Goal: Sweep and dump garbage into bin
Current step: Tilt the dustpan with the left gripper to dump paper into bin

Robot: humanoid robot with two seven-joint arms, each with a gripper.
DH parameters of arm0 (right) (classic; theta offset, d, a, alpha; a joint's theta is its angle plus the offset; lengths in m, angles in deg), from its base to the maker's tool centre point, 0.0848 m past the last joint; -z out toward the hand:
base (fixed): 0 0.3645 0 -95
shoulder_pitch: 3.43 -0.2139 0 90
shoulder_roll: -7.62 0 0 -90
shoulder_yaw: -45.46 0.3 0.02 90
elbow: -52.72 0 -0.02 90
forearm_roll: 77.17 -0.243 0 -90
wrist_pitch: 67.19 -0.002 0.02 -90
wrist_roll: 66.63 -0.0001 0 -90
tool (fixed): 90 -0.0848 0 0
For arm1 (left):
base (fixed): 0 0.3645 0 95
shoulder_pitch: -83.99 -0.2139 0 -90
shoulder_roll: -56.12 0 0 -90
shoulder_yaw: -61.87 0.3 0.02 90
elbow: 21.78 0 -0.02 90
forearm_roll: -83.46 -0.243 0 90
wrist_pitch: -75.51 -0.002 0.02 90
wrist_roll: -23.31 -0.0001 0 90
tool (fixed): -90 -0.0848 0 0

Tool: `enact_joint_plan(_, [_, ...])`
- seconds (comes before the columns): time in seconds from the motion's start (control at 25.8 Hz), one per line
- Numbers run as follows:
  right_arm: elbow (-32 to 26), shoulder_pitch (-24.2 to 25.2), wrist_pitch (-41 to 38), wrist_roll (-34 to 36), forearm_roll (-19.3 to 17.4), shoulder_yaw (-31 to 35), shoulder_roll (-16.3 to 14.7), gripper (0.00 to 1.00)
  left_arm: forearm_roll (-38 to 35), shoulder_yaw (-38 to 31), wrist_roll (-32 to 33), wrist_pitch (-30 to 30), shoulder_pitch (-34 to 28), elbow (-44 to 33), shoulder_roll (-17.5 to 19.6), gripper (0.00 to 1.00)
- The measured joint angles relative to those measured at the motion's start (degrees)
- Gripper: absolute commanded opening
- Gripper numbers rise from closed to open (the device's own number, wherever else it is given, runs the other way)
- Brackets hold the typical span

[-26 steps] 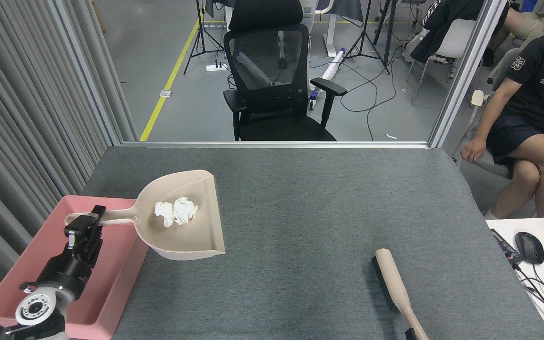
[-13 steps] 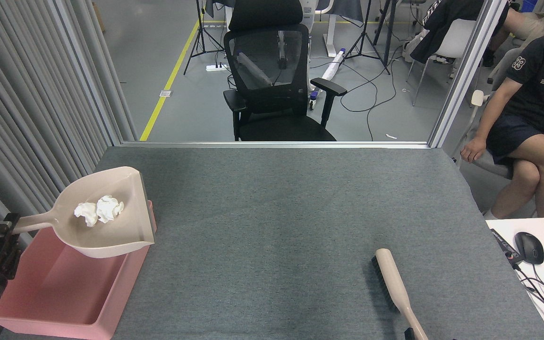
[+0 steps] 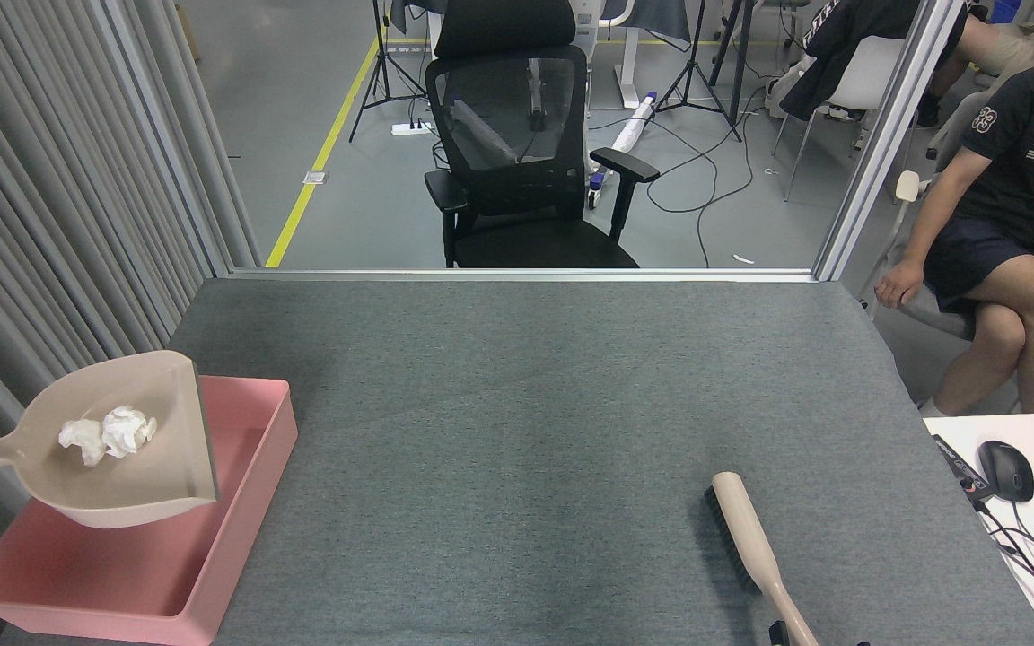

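Observation:
Two crumpled white tissue balls, the garbage [image 3: 109, 435], lie in a beige long-handled dustpan [image 3: 135, 489]. The pan hangs level above the far left part of the pink bin [image 3: 252, 489]. Its handle runs off the left edge of the head view, so my left gripper is out of view. A beige brush [image 3: 748, 534] with black bristles lies on the table at the front right. A small dark part [image 3: 777, 633] shows beside the brush handle at the bottom edge; it may be my right gripper, and its state is unreadable.
The grey felt table [image 3: 526, 404] ends at a metal rail at the back. Grey curtain folds [image 3: 50, 224] stand close on the left. A black office chair [image 3: 517, 152] is behind the table. A seated person [image 3: 1011, 224] and a white desk with a mouse [image 3: 1006, 471] are at the right.
The dustpan with both tissue balls has travelled left from the table to over the bin. My left gripper and arm have slid out past the left edge. The brush has stayed put.

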Motion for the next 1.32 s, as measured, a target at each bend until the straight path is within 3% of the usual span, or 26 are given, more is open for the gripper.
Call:
enact_joint_plan(0.31, [0.0, 0.0, 0.0, 0.0, 0.0, 0.0, 0.0, 0.97, -2.7, 0.0, -0.4, 7.8, -0.1, 7.2, 5.3, 0.22])
enact_joint_plan(0.85, [0.0, 0.2, 0.0, -0.2, 0.0, 0.0, 0.1, 0.97, -19.2, -1.6, -3.1, 16.8, 3.0, 9.0, 6.1, 0.22])
enact_joint_plan(1.32, [0.0, 0.3, -0.1, 0.0, 0.0, 0.0, 0.2, 0.97, -28.1, -3.0, -3.6, 18.7, 5.8, 4.9, 7.7, 0.22])
